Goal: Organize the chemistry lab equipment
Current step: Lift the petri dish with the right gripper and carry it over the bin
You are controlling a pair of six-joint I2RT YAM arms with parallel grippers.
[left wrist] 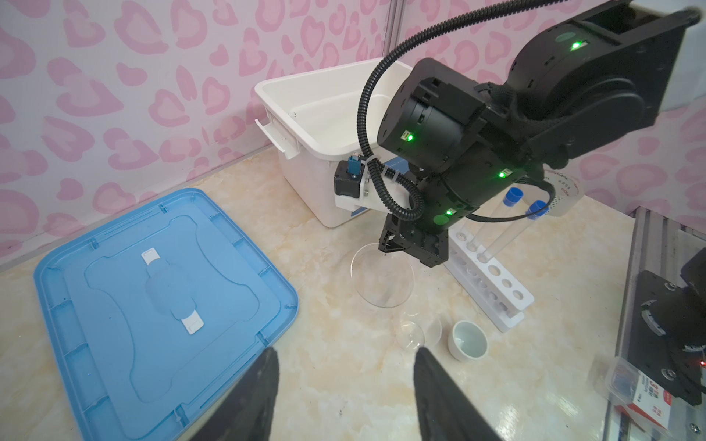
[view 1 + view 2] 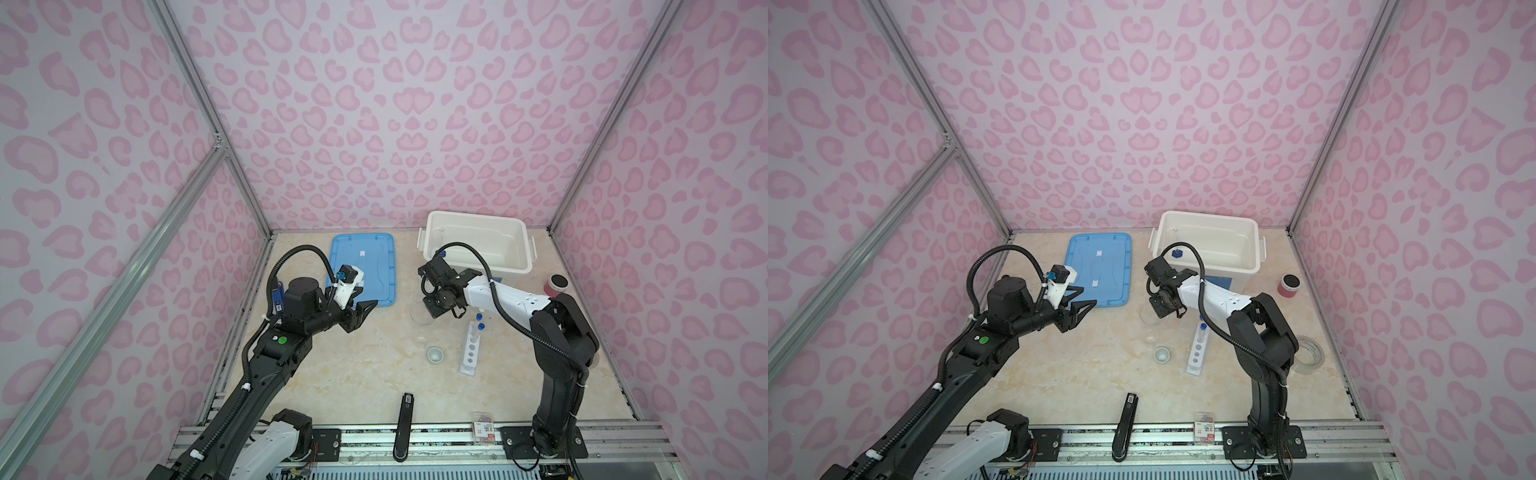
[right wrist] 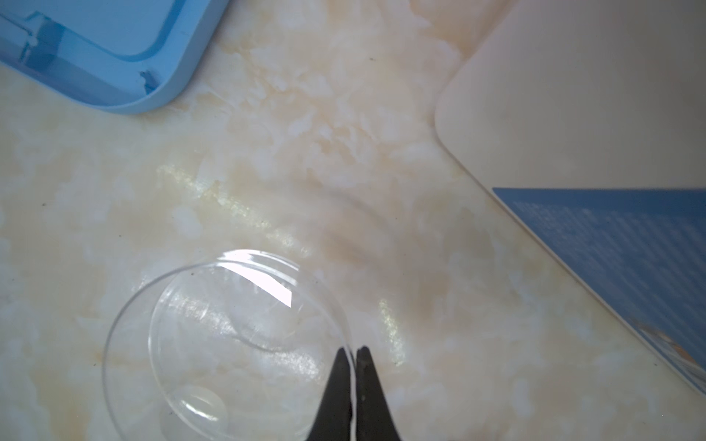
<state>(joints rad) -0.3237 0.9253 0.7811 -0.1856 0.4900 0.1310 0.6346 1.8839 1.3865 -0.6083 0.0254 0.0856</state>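
Jaws on the right arm (image 2: 507,297) are pinched tight on the rim of a wide clear round glass dish (image 3: 229,343), the glass edge caught between the two tips. I cannot tell whether the dish is off the cream marbled bench (image 2: 353,382). The left arm (image 2: 291,328) has its jaws well apart with nothing between them, hanging over the bench just off the near corner of the lid. Nearest me, a slim black stick (image 2: 405,428) lies across the front rail, with a small clear packet with red print (image 2: 484,430) to its right. Further in, a tiny pale cup (image 2: 434,354) stands upright, and a small clear glass vessel (image 1: 410,335) sits just beyond it to the left. A white holed rack (image 2: 470,353) runs lengthwise on the cup's right, with two clear slim blue-capped test tubes (image 1: 509,236) leaning in its far holes. The dish sits past these, beside the rack's far end. Beyond lie a flat light-blue plastic lid (image 2: 365,257) at left and a deep white plastic bin (image 2: 490,249) at right. A pink black-topped can (image 2: 557,284) stands off to the bin's right.
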